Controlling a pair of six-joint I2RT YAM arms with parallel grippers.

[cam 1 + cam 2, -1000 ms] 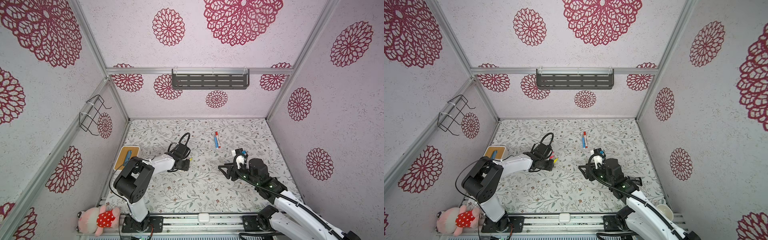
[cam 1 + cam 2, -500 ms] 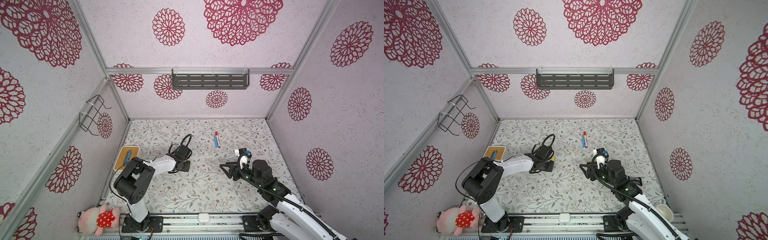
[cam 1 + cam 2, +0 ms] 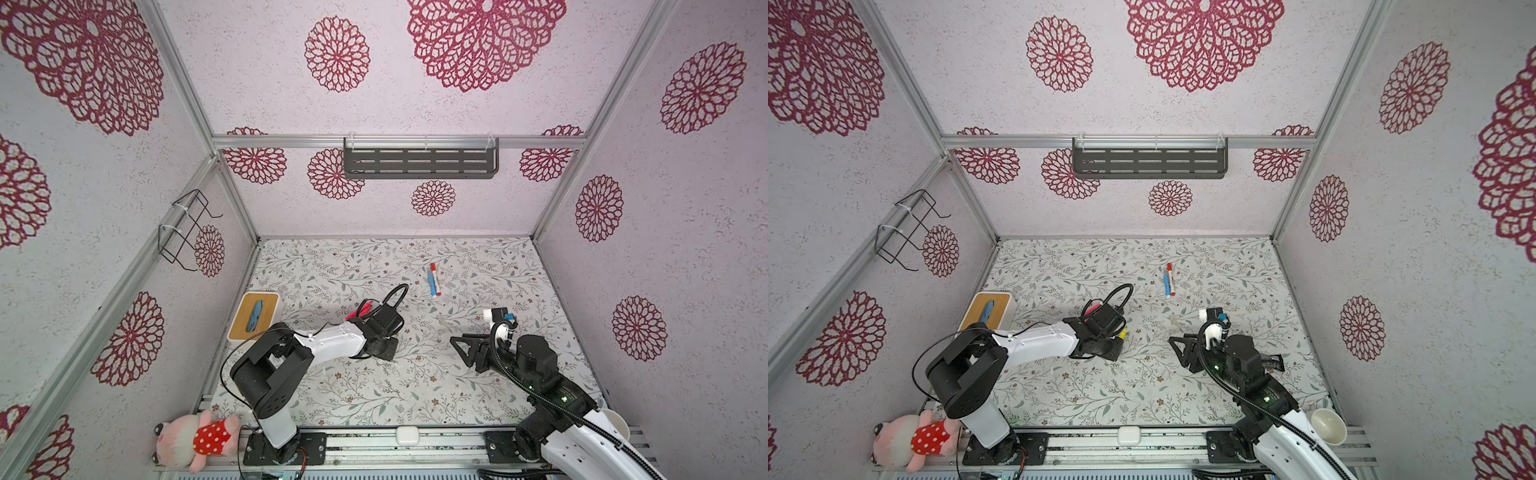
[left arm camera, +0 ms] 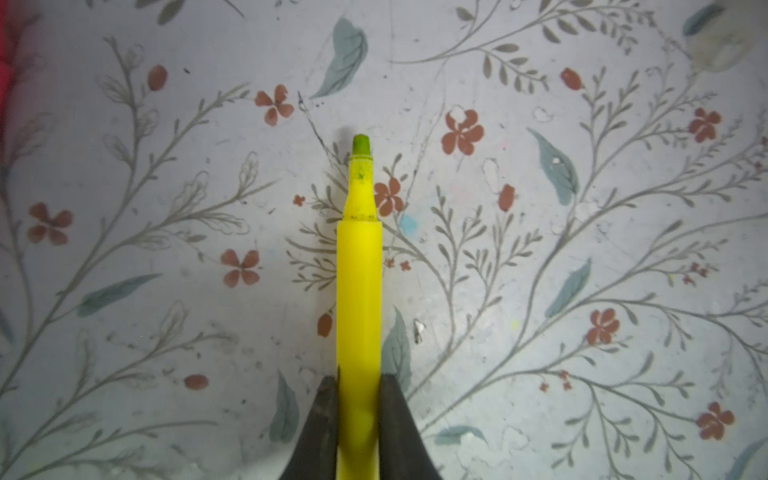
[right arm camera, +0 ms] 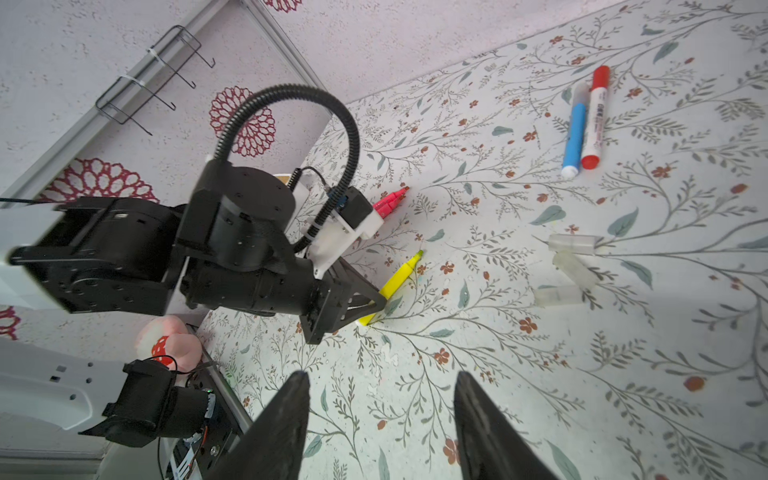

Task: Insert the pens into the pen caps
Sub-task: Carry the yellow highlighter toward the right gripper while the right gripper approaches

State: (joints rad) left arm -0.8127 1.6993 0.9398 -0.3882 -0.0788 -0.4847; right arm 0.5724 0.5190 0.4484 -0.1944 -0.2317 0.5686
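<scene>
My left gripper is shut on the rear part of a yellow pen, whose bare greenish tip points away from the jaws, low over the floral mat. In the right wrist view the same yellow pen sticks out of the left gripper. Pink pens lie just behind that arm. A blue pen and a white pen with red ends lie side by side farther back. Three translucent pen caps lie between the arms. My right gripper hangs open and empty over the mat.
A wood-topped tissue box stands at the mat's left edge. A plush toy lies at the front left and a white bowl at the front right. A dark shelf and a wire rack hang on the walls.
The left gripper has closed on the yellow pen. The right arm has drifted slightly to the right, its jaws still open.
</scene>
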